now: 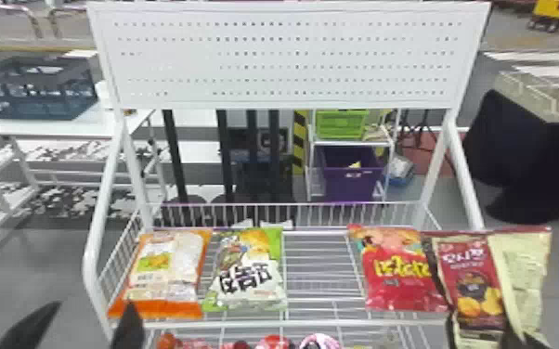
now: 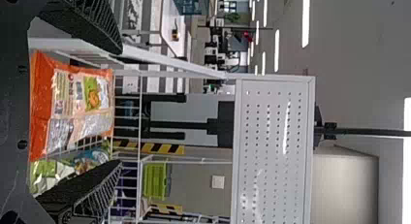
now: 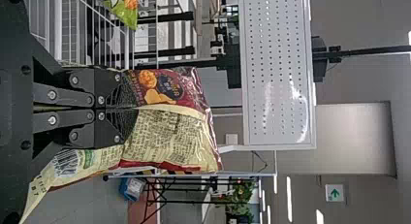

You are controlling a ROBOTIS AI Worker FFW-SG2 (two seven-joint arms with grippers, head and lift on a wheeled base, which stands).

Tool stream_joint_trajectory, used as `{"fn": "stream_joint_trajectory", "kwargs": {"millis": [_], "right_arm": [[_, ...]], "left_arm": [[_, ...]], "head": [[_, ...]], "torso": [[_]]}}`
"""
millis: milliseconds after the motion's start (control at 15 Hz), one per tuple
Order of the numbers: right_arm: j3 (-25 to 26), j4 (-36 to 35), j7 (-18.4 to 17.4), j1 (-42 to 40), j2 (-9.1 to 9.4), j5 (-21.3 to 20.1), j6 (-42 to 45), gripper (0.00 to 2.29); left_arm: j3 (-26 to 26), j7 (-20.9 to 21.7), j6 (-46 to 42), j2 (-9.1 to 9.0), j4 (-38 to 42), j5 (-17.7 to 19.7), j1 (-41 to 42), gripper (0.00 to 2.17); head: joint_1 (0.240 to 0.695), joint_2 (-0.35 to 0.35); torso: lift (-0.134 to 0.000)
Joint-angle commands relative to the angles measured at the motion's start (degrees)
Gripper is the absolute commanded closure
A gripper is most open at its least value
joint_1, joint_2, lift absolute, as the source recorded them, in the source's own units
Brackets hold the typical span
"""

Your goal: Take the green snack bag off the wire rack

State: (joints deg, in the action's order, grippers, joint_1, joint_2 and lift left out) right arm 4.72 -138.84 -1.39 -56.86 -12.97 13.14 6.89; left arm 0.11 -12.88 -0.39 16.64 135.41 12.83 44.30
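White wire rack (image 1: 292,323) takes up most of the head view, perforated panel (image 1: 288,60) on top. White desk (image 1: 46,127) behind it on the left, dark crate (image 1: 37,88) on that. Purple bin (image 1: 353,183) behind the rack, lime bin (image 1: 341,124) above it.

Bags on the upper tier: orange-and-white bag (image 1: 167,269) at the left end, then the task's green snack bag (image 1: 246,274) just beside it, lying face up, left of the middle. Bare wires between that and the red bag (image 1: 399,274) toward the right. Maroon-and-cream bag (image 1: 473,278) is up at the right end, overlapping the red bag's edge in the head view.

Right end effector (image 1: 520,338): grasping the maroon-and-cream bag, fingers pinched together on it near the seam. Left end effector (image 1: 92,306): released, fingers wide apart, nothing between them, near the rack's front left corner. Small red packets (image 1: 274,342) on the tier below.
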Motion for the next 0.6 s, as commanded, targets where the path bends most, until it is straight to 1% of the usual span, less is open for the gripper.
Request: {"fn": "stream_joint_trajectory", "kwargs": {"millis": [0, 67, 267, 333, 400, 467, 533], "right_arm": [[-0.4, 0.0, 0.0, 0.3, 0.05, -0.2, 0.0, 2.24], [-0.6, 0.0, 0.0, 0.3, 0.14, -0.3, 0.0, 2.24], [-0.8, 0.1, 0.1, 0.4, 0.05, -0.4, 0.0, 2.24], [-0.9, 0.1, 0.1, 0.4, 0.05, -0.4, 0.0, 2.24], [-1.1, 0.1, 0.1, 0.6, 0.05, -0.5, 0.0, 2.24], [-1.3, 0.1, 0.1, 0.7, 0.05, -0.6, 0.0, 2.24], [-1.6, 0.3, 0.1, 0.8, 0.05, -0.8, 0.0, 2.24]], "left_arm": [[-7.7, -1.9, 0.0, 1.64, -5.8, -2.3, -6.3, 0.09], [-11.4, -2.9, 0.2, 2.34, -9.3, -2.4, -10.4, 0.09], [-22.0, -8.2, 1.2, 2.43, -21.2, -1.5, -24.1, 0.09], [-25.1, -9.2, 2.3, 2.08, -25.1, -1.1, -28.8, 0.09], [-27.4, -10.0, 4.6, 1.29, -29.2, -0.6, -33.4, 0.09], [-28.8, -10.2, 5.4, 0.23, -33.3, 0.3, -36.8, 0.09], [-29.9, -10.6, 6.0, -0.73, -37.3, 1.9, -40.3, 0.09]], "head": [[0.499, 0.0], [0.499, 0.0], [0.499, 0.0], [0.499, 0.0], [0.499, 0.0], [0.499, 0.0], [0.499, 0.0]], "torso": [[0.0], [0.0], [0.0], [0.0], [0.0], [0.0], [0.0]]}}
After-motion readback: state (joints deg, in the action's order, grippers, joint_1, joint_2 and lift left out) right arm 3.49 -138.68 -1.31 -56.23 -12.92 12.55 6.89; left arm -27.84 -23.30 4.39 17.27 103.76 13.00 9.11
